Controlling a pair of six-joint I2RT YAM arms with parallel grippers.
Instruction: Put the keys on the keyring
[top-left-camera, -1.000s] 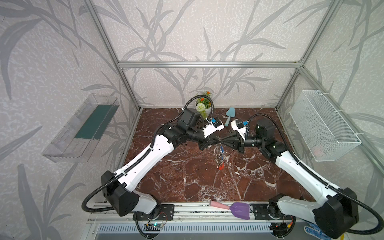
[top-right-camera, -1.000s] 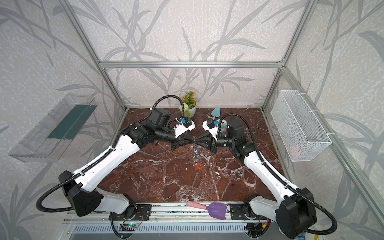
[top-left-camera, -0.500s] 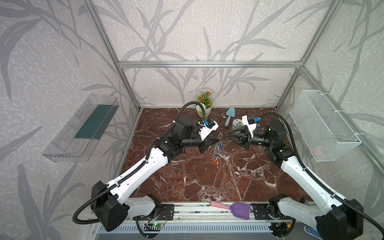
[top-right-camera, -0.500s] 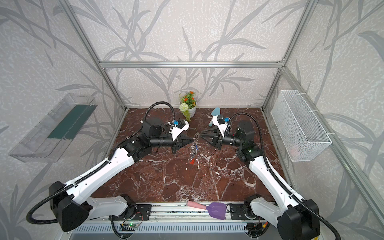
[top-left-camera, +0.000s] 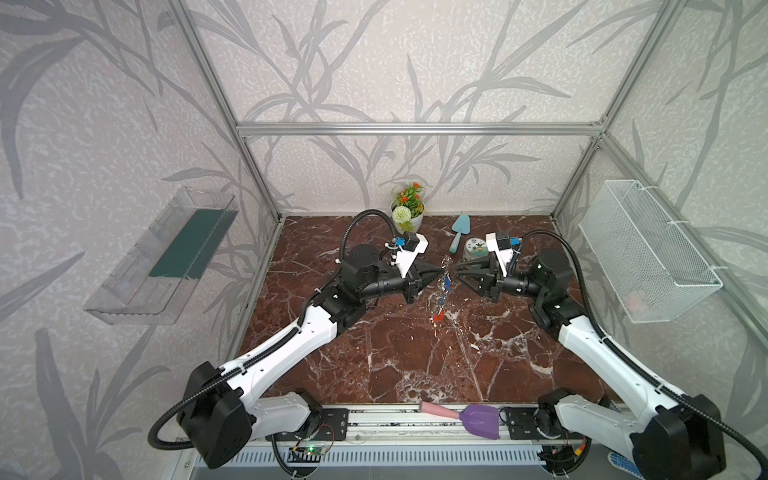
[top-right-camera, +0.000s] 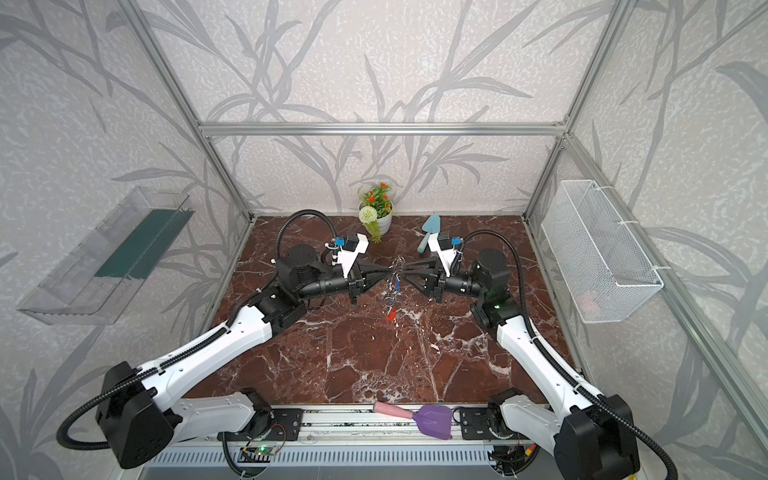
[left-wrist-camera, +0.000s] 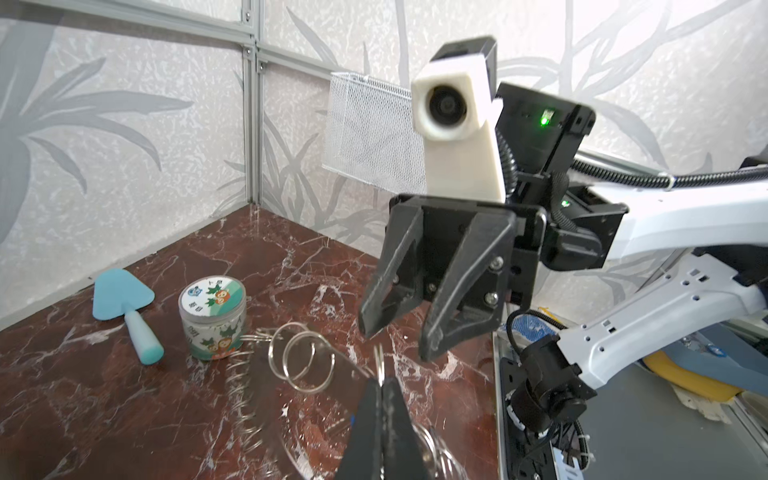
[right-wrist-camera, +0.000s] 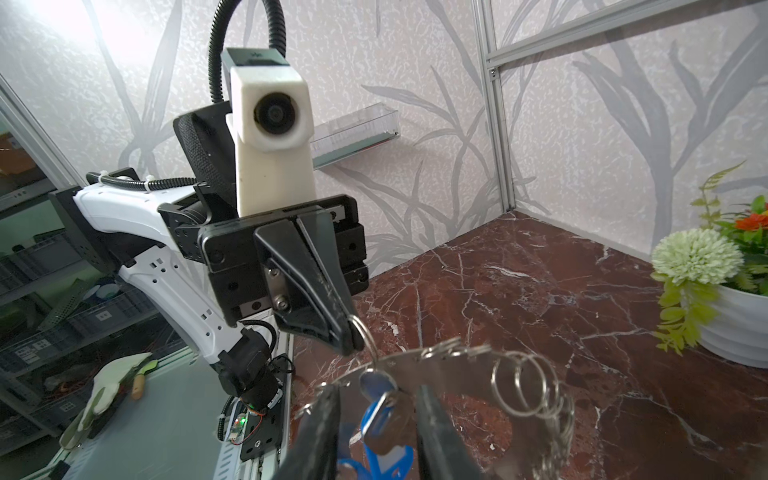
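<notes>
The keyring (top-left-camera: 443, 277) hangs in the air over the middle of the marble floor, a grey metal plate (right-wrist-camera: 436, 372) edged with silver split rings (left-wrist-camera: 300, 361). My left gripper (top-left-camera: 438, 272) is shut on one split ring at its upper edge, which is plain in the right wrist view (right-wrist-camera: 353, 336). Blue keys (right-wrist-camera: 376, 413) hang from the plate between the fingers of my right gripper (right-wrist-camera: 378, 390), which is open and clear of them on both sides. An orange-red key (top-right-camera: 390, 316) dangles at the bottom. In both top views the right gripper (top-right-camera: 405, 268) faces the left gripper (top-right-camera: 390, 272) tip to tip.
A flower pot (top-left-camera: 409, 216), a teal trowel (top-left-camera: 459, 232) and a round tin (top-left-camera: 476, 249) stand at the back. A purple scoop (top-left-camera: 480, 419) lies on the front rail. A wire basket (top-left-camera: 648, 257) hangs on the right wall, a clear shelf (top-left-camera: 166, 257) on the left.
My right gripper has opened and drawn back a little to the right. The left gripper stays shut on the keyring, which still hangs from it.
</notes>
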